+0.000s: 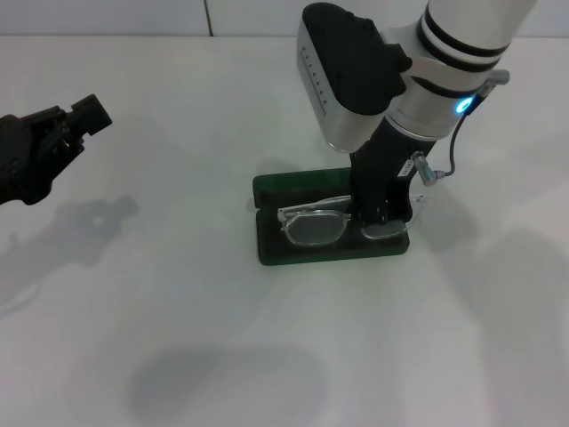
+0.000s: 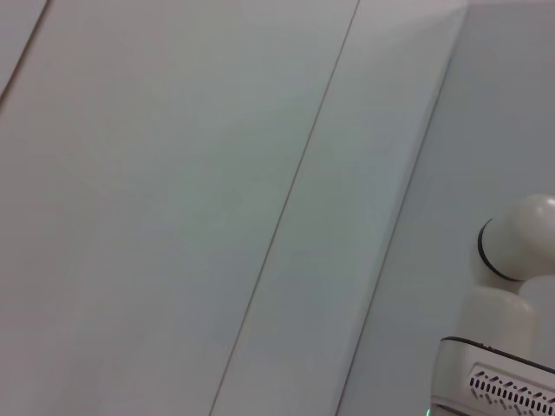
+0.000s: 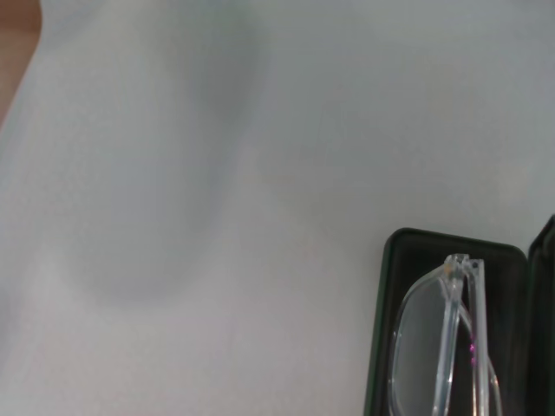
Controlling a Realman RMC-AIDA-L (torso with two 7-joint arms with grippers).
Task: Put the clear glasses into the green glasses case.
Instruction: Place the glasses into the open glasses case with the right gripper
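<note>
Head view: no lettering is legible. The right gripper (image 1: 386, 213) stands over the open green glasses case (image 1: 293, 249) mid-desk (image 1: 178, 311), on the clear glasses (image 1: 316, 224) inside it; its grip can't be judged. Left gripper (image 1: 89, 114) hangs by the desk's left edge.
Right wrist view: glasses lie in the case

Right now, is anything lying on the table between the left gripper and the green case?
No. In the head view only bare white table separates the parked left gripper from the green glasses case.
</note>
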